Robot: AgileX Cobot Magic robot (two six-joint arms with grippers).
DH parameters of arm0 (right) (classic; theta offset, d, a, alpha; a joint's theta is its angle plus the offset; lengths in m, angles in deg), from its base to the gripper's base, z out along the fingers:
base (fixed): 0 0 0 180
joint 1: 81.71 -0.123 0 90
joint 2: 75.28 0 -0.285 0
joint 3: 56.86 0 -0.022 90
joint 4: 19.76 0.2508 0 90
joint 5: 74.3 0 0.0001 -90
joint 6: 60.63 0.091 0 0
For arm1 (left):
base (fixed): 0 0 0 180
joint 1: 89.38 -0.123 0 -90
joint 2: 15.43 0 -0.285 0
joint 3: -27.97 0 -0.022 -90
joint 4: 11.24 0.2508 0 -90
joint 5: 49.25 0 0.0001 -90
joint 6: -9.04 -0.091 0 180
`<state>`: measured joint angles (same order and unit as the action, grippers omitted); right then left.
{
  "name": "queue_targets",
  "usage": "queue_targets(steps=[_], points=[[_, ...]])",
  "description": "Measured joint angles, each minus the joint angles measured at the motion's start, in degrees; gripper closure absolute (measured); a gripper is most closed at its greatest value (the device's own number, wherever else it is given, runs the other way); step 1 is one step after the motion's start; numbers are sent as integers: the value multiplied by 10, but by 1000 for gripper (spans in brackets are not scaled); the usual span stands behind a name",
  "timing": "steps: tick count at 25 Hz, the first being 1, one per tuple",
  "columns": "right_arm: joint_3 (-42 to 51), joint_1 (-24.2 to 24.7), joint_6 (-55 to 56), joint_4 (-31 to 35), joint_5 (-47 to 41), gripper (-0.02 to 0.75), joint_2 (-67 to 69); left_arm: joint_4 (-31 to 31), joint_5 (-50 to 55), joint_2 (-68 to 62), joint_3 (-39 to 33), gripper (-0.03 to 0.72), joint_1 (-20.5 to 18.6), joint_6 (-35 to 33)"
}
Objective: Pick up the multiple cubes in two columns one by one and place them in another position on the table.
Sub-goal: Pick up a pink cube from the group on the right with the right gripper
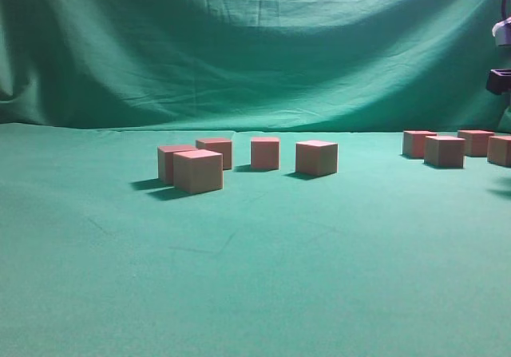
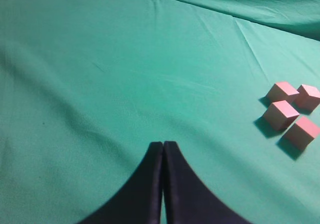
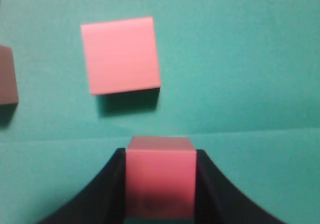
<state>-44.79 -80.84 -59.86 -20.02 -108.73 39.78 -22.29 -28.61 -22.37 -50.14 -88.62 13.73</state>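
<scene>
I am holding one small reddish-pink cube [image 3: 159, 176] between the black right tool's [image 3: 160, 184] closed-in jaws for relocation across the green cloth counter [image 1: 255, 293], while the left tool [image 2: 163, 184] is sitting fully closed and empty.

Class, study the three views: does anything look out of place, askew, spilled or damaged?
Nothing is spilled or damaged. The left group of cubes sits unevenly, some turned at angles rather than in neat columns. One cube sits between the right gripper fingers. The table cloth is slightly creased.
</scene>
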Motion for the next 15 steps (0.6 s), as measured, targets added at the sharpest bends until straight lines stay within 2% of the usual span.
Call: queue_targets(steps=[4,8,11,15], points=[[0,0,0,0,-15,468,-5,0,0,0,0,688,0,0],[-11,-12,-1,14,-69,468,-48,0,0,0,0,688,0,0],[-21,-43,-15,26,-116,468,-96,0,0,0,0,688,0,0],[-22,-116,-56,30,-177,468,-135,0,0,0,0,688,0,0]])
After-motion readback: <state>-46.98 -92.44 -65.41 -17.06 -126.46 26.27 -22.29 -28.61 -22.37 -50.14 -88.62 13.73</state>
